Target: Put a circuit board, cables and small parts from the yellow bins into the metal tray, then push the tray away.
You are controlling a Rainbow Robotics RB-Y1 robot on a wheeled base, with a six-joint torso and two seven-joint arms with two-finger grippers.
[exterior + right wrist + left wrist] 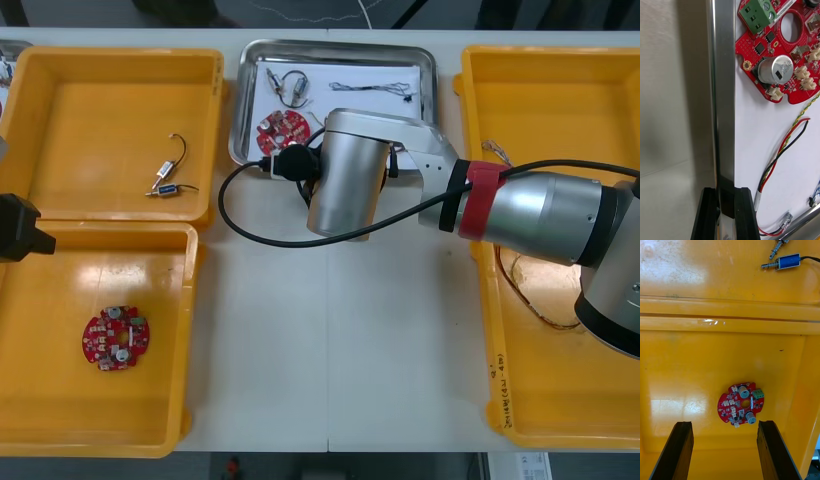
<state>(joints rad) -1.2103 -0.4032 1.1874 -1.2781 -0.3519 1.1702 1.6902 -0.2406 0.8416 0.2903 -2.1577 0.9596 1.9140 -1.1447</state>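
Right pincer (725, 192) tight on metal tray (723, 93) rim, rim's long axis straight ahead; left pincer (725, 423) apart.

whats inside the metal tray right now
A red circuit board, a black cable and a looped cable lie on its white floor. The right gripper clamps the metal tray rim; its arm hides the near right corner.

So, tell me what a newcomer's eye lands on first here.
The right pincer is shut on the rim of the metal tray, which already holds a red circuit board and cables. The left pincer hangs open over a second board lying in the near-left yellow bin.
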